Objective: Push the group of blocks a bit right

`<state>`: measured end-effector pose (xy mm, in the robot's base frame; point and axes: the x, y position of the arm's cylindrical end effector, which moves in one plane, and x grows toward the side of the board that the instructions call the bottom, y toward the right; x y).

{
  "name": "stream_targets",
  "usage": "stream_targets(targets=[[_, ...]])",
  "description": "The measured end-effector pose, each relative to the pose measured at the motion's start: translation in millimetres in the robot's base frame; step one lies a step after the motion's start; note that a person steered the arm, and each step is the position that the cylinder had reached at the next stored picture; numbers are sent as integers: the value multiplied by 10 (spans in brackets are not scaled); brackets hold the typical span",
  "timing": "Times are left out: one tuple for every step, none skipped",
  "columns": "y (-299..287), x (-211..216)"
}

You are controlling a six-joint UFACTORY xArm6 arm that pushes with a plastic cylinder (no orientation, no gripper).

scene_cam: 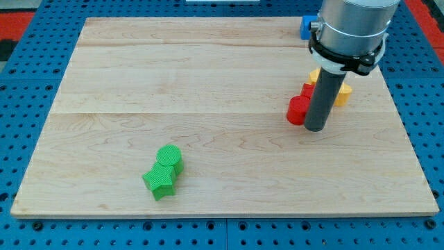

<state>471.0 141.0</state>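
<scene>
A group of blocks lies at the view's right: a red cylinder (297, 110), a second red block (307, 90) behind it, and yellow blocks (341, 94) partly hidden by the rod. My tip (316, 128) rests on the board right beside the red cylinder, on its right side, in front of the group. A blue block (306, 26) sits at the view's top right, half hidden by the arm. A green cylinder (169, 157) and a green star-shaped block (159, 181) touch each other at the lower left of centre.
The wooden board (208, 83) lies on a blue perforated table (21, 76). The arm's grey body (350, 28) covers the board's top right corner.
</scene>
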Motion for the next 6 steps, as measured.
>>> stream_targets(targets=[[-93,286],[-443,332],[-354,200],[-476,-126],[-646,-344],[-640,-347]])
